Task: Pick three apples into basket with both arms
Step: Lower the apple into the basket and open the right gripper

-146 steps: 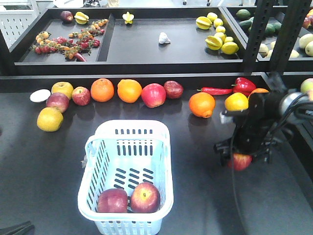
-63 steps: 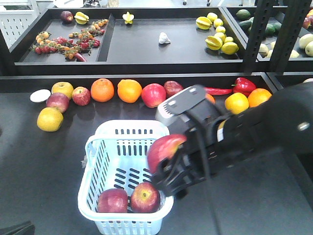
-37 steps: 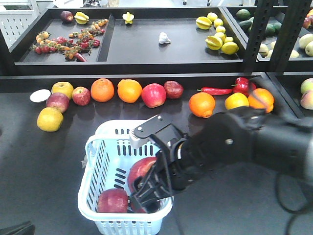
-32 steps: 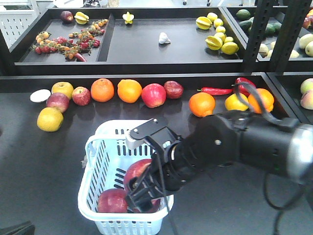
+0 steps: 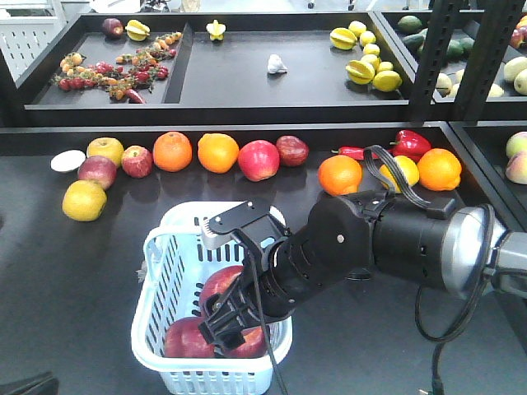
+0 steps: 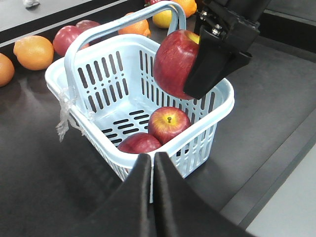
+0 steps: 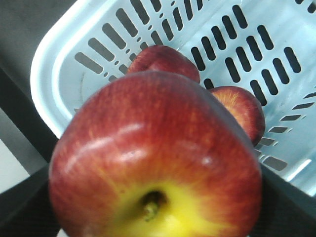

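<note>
Two apples down in the basket, third apple [image 6: 176, 63] held just above them by the right gripper [image 6: 217, 54].

Third apple sits upper centre of the left wrist view, inside the rim line of the basket [image 6: 217, 106], clear of the resting apple [image 6: 169, 123] and its neighbour [image 6: 139, 143] at the near wall. Right jaws closed across its sides, presumably so it can be lowered rather than dropped onto the fruit below. Near-round, so no real long axis; the right wrist view shows its stem [image 7: 150, 203] facing the camera, core axis along the gripper's approach. Left gripper [image 6: 152, 168]: fingers pressed together, holding nothing, parked just outside the basket's near wall. Row of oranges [image 5: 194, 151] and spare fruit lies across mid-frame, well apart.
</note>
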Robot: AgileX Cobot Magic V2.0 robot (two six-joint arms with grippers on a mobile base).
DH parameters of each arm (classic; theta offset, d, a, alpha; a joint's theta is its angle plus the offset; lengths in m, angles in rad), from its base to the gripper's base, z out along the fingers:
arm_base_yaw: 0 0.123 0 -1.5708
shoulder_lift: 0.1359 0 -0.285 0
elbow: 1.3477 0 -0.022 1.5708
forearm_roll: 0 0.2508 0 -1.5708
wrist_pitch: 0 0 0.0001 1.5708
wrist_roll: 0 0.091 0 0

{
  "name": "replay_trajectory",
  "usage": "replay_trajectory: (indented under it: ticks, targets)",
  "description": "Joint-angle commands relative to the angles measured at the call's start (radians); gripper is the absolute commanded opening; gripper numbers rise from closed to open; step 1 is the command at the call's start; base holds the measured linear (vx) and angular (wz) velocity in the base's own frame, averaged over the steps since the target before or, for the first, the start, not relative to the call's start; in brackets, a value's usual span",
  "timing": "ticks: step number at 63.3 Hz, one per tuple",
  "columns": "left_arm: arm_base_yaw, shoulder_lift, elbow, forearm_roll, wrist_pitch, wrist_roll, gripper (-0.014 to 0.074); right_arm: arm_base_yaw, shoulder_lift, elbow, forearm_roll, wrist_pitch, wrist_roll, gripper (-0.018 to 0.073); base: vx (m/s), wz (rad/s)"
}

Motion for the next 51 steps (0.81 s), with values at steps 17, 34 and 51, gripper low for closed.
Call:
replay_trajectory:
  ticks: [17,34,51]
  targets:
    - [-0.002,0.007,-0.029,-0.014,-0.068,-0.008,-0.0006,-0.002,-0.044,-0.036,0.016,-0.044,-0.007,0.0666,0.0,0.0]
    - [-0.002,0.007,-0.029,-0.014,-0.068,-0.008,-0.0006,-0.002,-0.081,-0.036,0.017,-0.04,-0.004,0.0609,0.0,0.0]
    - [-0.002,0.007,-0.029,-0.014,-0.068,-0.008,-0.0006,-0.004,-0.206,-0.035,0.007,-0.029,0.012,0.0555,0.0,0.0]
